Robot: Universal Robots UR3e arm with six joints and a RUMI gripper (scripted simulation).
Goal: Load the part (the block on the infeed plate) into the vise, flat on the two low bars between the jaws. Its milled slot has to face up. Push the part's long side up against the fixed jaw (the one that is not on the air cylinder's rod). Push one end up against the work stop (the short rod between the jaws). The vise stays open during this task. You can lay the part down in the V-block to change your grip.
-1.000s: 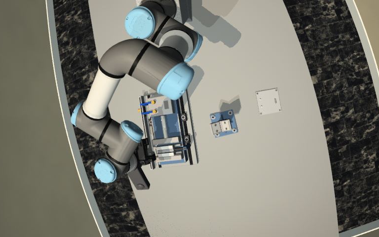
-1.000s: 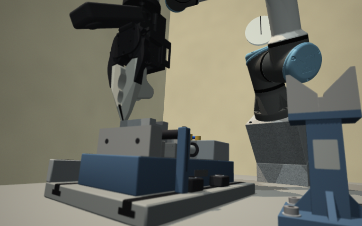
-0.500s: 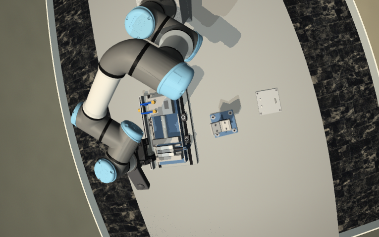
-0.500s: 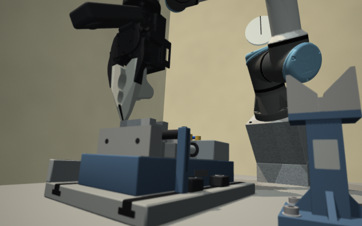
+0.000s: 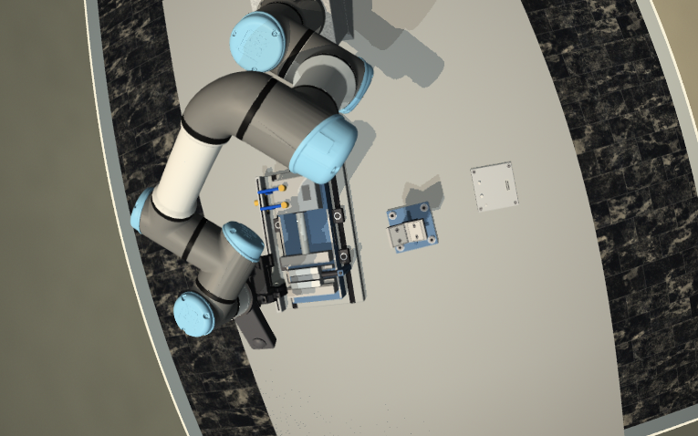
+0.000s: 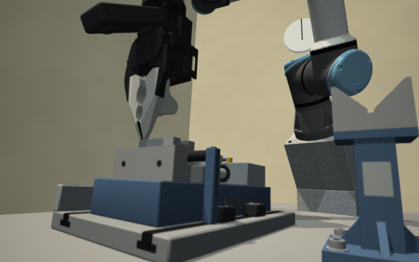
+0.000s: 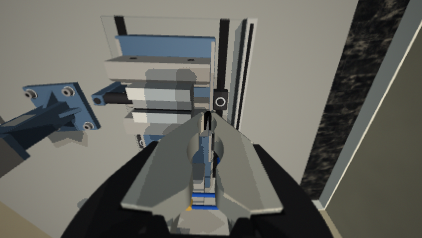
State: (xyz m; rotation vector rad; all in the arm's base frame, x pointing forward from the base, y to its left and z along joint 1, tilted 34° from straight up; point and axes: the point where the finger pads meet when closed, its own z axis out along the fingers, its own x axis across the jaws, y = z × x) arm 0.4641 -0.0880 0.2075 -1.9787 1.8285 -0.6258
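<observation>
The part (image 5: 304,272) (image 6: 159,142) (image 7: 161,95) lies between the vise jaws, its long slot facing up. One long side faces the fixed jaw (image 5: 313,291) (image 6: 142,165) (image 7: 160,72); whether they touch is not clear. The moving jaw (image 5: 306,258) is across from it. The part's one end is at the work stop (image 6: 196,156) (image 7: 118,98) and looks close to or against it. My gripper (image 6: 142,139) (image 7: 208,112) is shut and empty, tips together, pointing down beside the part's other end. Contact there and the low bars are hidden.
The V-block (image 5: 405,233) (image 6: 380,120) stands empty on its blue stand beside the vise. The infeed plate (image 5: 494,194) beyond it holds no part. Blue air hoses (image 5: 270,191) and the cylinder rod (image 5: 301,233) are on the vise's far side.
</observation>
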